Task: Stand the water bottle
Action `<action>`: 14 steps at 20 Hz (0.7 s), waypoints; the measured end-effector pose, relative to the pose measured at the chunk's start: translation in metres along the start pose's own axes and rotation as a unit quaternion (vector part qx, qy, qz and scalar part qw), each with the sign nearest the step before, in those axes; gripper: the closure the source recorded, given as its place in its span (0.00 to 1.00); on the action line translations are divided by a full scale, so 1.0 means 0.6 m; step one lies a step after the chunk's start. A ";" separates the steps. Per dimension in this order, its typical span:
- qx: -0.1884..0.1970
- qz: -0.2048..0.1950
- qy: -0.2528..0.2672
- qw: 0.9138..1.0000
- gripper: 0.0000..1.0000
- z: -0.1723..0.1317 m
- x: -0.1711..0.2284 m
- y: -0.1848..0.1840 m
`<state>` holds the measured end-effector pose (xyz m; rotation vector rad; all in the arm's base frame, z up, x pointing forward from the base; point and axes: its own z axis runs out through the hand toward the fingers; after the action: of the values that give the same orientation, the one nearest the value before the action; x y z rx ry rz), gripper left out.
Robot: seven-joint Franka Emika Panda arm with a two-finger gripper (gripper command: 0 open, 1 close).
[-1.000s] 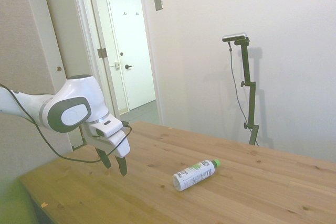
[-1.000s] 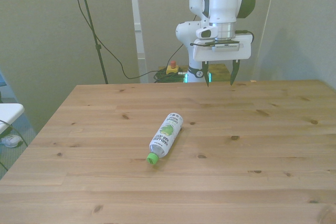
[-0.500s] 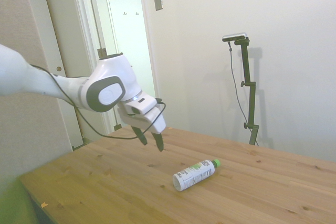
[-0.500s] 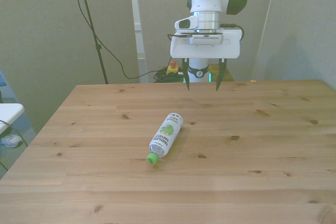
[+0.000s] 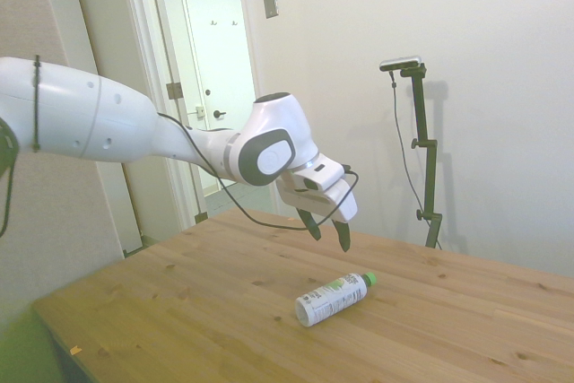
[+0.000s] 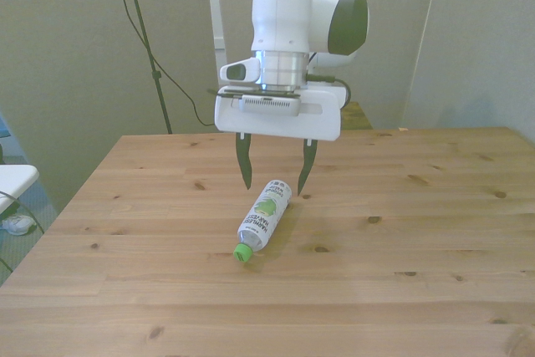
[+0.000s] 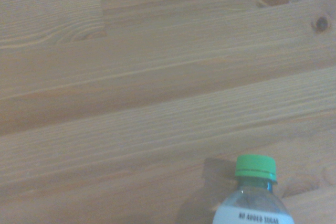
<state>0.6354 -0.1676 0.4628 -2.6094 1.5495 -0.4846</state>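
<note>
The water bottle point(image 5: 334, 298) lies on its side on the wooden table point(image 5: 179, 311), a slim plastic bottle with a green cap and a white label with green patches. In the front view the water bottle point(image 6: 263, 216) points its cap toward the camera. My gripper point(image 6: 273, 174) hangs open above the bottle's base end, clear of it, with nothing between its fingers. From the side, the gripper point(image 5: 328, 231) is above and a little behind the bottle. The wrist view shows the green cap and top of the water bottle point(image 7: 255, 192) on bare wood.
The wooden table point(image 6: 418, 232) carries only the bottle. A cable hangs from the arm point(image 5: 233, 208) over the table's far side. A doorway point(image 5: 215, 87) and wall stand behind the table in the side view.
The arm has swung out from the table's far edge over the middle, and the gripper has come to well above the bottle's base. The bottle has not moved.
</note>
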 end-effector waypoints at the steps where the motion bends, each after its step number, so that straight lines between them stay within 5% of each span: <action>1: -0.002 0.007 -0.003 1.000 0.00 0.015 0.010 -0.002; 14: -0.024 0.050 -0.016 0.998 0.00 0.139 0.061 0.003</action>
<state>0.6752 -0.2089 0.3917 -2.5461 1.6917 -0.3997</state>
